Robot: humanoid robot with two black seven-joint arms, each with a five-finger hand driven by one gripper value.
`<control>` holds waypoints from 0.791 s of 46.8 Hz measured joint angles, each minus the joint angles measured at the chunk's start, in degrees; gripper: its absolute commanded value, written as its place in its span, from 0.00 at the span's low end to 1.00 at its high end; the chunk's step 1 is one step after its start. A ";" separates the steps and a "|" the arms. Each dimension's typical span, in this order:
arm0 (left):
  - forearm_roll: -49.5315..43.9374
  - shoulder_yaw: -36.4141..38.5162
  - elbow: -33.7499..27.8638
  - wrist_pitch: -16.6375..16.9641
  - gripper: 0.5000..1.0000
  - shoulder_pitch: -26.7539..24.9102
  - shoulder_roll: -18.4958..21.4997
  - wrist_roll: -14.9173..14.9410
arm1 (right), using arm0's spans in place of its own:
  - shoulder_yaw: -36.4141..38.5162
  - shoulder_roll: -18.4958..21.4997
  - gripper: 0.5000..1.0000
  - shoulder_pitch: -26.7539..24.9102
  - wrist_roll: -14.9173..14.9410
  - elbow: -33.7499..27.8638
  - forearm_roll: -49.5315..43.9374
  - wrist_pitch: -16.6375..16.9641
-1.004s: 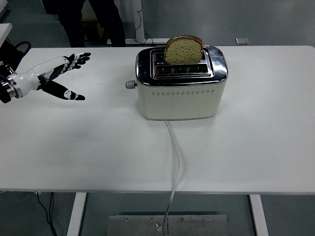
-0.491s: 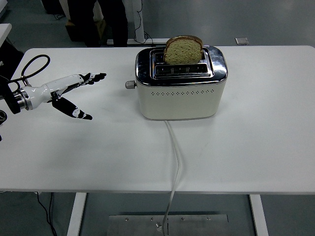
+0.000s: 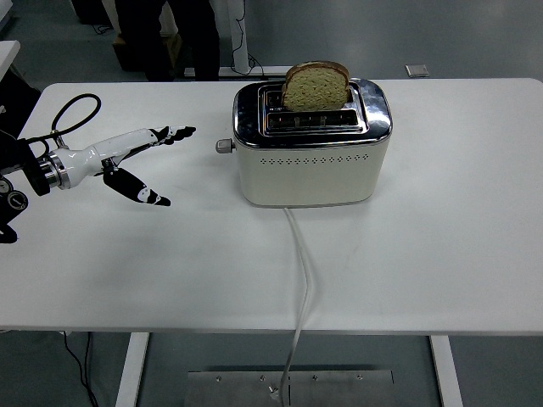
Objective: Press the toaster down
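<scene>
My left hand (image 3: 127, 161) hangs unclenched, grasping nothing, near the tabletop's left edge, fingers pointing toward the toaster (image 3: 311, 144) lever (image 3: 224, 146).

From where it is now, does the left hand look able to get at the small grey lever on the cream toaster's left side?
Probably yes. The left hand, fingers spread, is over bare white table with nothing between it and the small grey lever on the cream toaster.

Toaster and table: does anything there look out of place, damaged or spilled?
Nothing stands out. The cream toaster with chrome top stands upright on the white table, a slice of brown bread sticks up from its rear slot, and its white cord runs off the near edge. The left hand is open beside it.
</scene>
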 measured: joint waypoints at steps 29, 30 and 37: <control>-0.93 2.43 0.43 2.35 1.00 -0.15 -3.31 0.09 | 0.01 0.00 1.00 0.00 0.00 -0.01 0.00 0.00; -0.94 2.46 0.44 2.35 1.00 -0.16 -3.42 0.09 | 0.00 0.00 1.00 0.01 0.01 -0.01 0.00 0.00; -1.03 2.46 0.60 2.40 1.00 -0.16 -3.81 0.20 | -0.01 0.00 1.00 0.00 0.00 -0.01 0.00 0.00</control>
